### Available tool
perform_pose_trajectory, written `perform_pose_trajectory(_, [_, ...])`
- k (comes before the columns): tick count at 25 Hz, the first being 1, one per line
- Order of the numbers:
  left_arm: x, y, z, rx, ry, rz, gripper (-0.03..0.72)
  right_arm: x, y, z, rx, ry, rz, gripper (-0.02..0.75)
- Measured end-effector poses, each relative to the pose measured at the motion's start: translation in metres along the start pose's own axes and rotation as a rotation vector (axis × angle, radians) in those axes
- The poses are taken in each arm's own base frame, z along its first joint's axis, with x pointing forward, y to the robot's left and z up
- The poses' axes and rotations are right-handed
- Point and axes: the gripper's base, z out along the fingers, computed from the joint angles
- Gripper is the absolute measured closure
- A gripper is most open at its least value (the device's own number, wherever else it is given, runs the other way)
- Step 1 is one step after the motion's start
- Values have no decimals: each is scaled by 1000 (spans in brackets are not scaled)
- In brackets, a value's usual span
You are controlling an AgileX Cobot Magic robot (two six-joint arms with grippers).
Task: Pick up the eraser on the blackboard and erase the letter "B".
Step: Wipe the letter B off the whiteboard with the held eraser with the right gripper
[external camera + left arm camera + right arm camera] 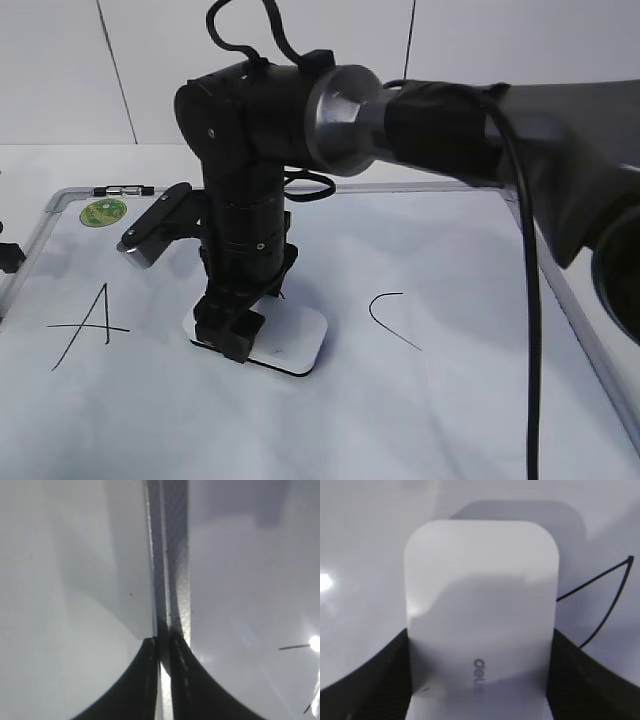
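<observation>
Right gripper (480, 680): clamped on both long sides of the eraser, pointing down at the board.
Left gripper (162, 680): fingers nearly closed, gripping the board's frame.
Whiteboard (450, 420): lies flat beneath the right gripper.
Eraser (480, 605): held flat on the board between "A" (90, 322) and "C" (388, 318).
Letter "B": hidden, cannot tell.

My eraser (480, 610), white and glossy, lies flat on the whiteboard (450, 420), between "A" and "C"; the letter "B" is hidden.
</observation>
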Motion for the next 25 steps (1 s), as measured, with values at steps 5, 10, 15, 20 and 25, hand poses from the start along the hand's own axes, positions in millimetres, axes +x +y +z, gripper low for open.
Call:
perform_pose_trajectory(5, [0, 0, 0, 0, 0, 0, 654, 0, 0, 1, 8, 4, 8, 218])
perform_pose_trajectory(10, [0, 0, 1, 0, 2, 0, 654, 0, -2, 5, 11, 17, 25, 218])
perform_pose_trajectory(15, [0, 0, 1, 0, 2, 0, 654, 1, -7, 5, -3, 11, 54, 218])
perform_pose_trajectory(20, [0, 0, 1, 1, 2, -1, 654, 3, -14, 5, -25, -7, 117, 219])
perform_pose_trajectory(25, [0, 0, 1, 4, 1, -3, 654, 6, -26, 5, -24, -41, 183, 219])
